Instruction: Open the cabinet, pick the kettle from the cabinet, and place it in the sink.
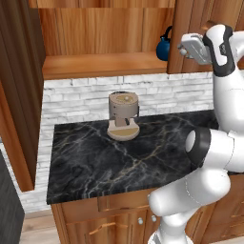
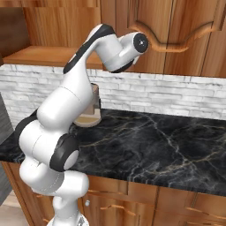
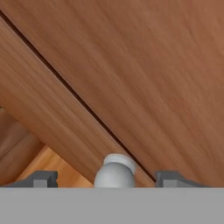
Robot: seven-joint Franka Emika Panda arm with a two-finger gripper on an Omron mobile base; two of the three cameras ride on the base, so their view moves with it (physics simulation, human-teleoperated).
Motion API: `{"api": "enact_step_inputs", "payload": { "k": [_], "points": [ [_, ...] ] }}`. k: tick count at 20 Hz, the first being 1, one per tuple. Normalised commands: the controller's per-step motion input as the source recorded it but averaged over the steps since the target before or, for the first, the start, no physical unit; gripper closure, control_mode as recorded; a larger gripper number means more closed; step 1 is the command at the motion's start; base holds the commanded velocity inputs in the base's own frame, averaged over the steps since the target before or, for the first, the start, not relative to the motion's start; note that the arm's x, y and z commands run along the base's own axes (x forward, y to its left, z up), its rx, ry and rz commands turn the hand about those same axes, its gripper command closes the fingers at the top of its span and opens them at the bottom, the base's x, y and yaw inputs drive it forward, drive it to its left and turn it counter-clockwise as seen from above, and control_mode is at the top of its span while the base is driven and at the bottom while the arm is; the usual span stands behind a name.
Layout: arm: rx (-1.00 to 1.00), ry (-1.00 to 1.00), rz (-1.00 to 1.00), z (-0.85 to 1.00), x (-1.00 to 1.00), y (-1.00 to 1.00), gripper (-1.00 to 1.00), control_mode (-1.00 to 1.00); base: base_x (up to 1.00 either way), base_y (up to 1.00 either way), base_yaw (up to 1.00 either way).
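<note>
A: Left base view first — where does the kettle (image 1: 163, 48) sit?

B: On the wooden shelf (image 1: 102, 64) inside the cabinet (image 1: 95, 33), whose left half stands open. It is upright, its black loop handle at the top, and it lies just to the left of the hand, partly hidden behind the edge of the closed right door (image 1: 188, 28). I cannot make out which way the spout points. The tan coffee machine (image 1: 123, 116) stands well below, on the marble counter (image 1: 119, 157).

A: And the right base view?

B: The wrist is raised against that arched right door (image 2: 176, 35); the fingers themselves are hidden there.

A: The hand view?

B: The gripper (image 3: 107, 180) is spread — one dark fingertip (image 3: 41, 179) on each side of the round silver knob (image 3: 114, 172), neither touching it. The door seam runs diagonally just behind the knob.

A: So the next move?

B: Likely closing on the knob, which already lies centred between the tips, and pulling the door outward to uncover the kettle.
</note>
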Motion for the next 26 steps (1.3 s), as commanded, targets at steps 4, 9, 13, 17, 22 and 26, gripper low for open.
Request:
{"api": "enact_step_inputs", "payload": {
  "k": [4,9,13,17,22,26],
  "points": [
    [0.0,0.0,0.0,-0.07,0.33,0.2,-1.0,-1.0,0.0,0.0,0.0],
    [0.03,0.0,0.01,-0.11,0.13,0.21,-1.0,-1.0,0.0,0.0,0.0],
    [0.0,0.0,0.0,-0.2,0.16,0.2,-1.0,-1.0,0.0,0.0,0.0],
    [0.0,0.0,0.0,-0.25,0.11,0.13,-1.0,-1.0,0.0,0.0,0.0],
    [0.0,0.0,-0.02,-0.11,0.02,0.0,-1.0,-1.0,0.0,0.0,0.0],
    [-0.04,0.0,-0.06,0.0,0.01,0.0,-1.0,-1.0,0.0,0.0,0.0]
  ]
}}
